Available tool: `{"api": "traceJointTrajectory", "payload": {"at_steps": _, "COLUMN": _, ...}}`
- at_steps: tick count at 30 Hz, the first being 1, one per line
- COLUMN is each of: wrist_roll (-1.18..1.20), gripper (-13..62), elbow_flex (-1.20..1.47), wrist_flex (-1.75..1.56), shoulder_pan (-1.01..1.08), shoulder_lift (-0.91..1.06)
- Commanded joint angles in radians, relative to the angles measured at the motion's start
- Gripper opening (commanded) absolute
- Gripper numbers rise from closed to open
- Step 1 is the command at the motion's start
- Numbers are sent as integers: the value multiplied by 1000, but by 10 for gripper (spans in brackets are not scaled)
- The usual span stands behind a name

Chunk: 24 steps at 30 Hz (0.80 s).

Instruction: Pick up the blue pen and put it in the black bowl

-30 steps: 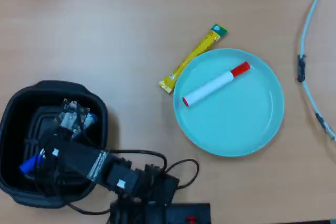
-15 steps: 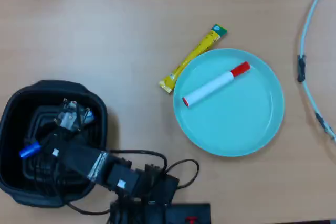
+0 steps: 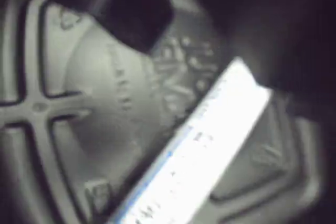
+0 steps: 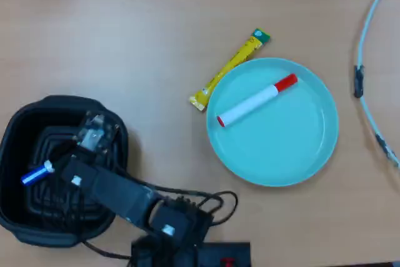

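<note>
The blue pen [image 4: 37,173] lies inside the black bowl [image 4: 59,102] at the overhead view's lower left. Its blue cap points left, and its white barrel runs under my arm. My gripper [image 4: 66,166] hangs over the bowl's floor, mostly hidden by the arm's own body. In the blurred wrist view the pen [image 3: 205,156] crosses the ribbed bowl floor [image 3: 63,103] diagonally. One dark jaw at the top left stands clear of the pen. The other dark jaw, at the right, covers the pen's upper end. The gripper [image 3: 210,40] looks open.
A round teal plate [image 4: 294,154] holds a white marker with a red cap [image 4: 257,100]. A yellow sachet stick [image 4: 229,69] lies against the plate's upper left. A pale cable [image 4: 365,60] runs down the right edge. Black cables [image 4: 200,198] loop beside the arm's base.
The pen's blue cap moved up and left inside the bowl, and more white barrel now shows. The arm swung, and its wrist moved up and to the right over the bowl.
</note>
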Motion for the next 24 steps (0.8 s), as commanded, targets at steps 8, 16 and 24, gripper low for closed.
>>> {"api": "traceJointTrajectory", "payload": {"at_steps": 8, "wrist_roll": -17, "gripper": 266, "elbow_flex": -189, "wrist_flex": 213, "shoulder_pan": 284, "shoulder_lift": 218}}
{"api": "traceJointTrajectory", "payload": {"at_steps": 16, "wrist_roll": -330, "gripper": 266, "elbow_flex": -98, "wrist_flex": 207, "shoulder_pan": 672, "shoulder_lift": 209}}
{"api": "traceJointTrajectory", "payload": {"at_steps": 24, "wrist_roll": -566, "gripper": 266, "elbow_flex": 236, "wrist_flex": -23, "shoulder_pan": 864, "shoulder_lift": 275}}
